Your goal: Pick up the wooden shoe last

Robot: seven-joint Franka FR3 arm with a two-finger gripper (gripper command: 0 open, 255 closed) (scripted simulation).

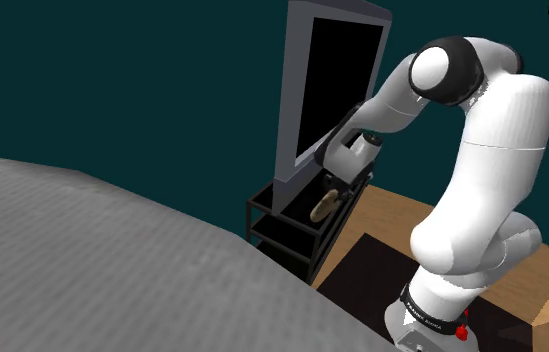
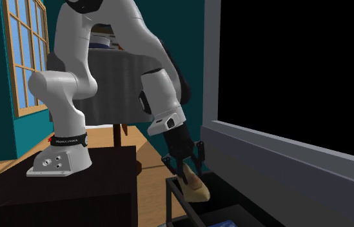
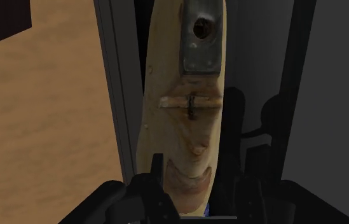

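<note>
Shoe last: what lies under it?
The black rack's top shelf lies under the tan shoe last. A blue thing shows lower down, mostly covered by the last and the gripper.

Arm (image 1: 482, 140) rises from base, elbow bent high, forearm angled down twd shoulder view's left. Wrist (image 2: 162, 106) tilts steeply downward. Gripper (image 2: 188, 165) pts down, fingers (image 3: 146, 191) partly apart, just over shoe last (image 3: 182, 108), not clasping it.

1 wooden shoe last (image 2: 195, 186), 1 black rack (image 1: 292, 240), 1 dark screen (image 1: 340, 90) on rack, 1 white arm (image 1: 482, 150) beside rack, poss. 1 blue obj (image 2: 222, 224) under rack.
</note>
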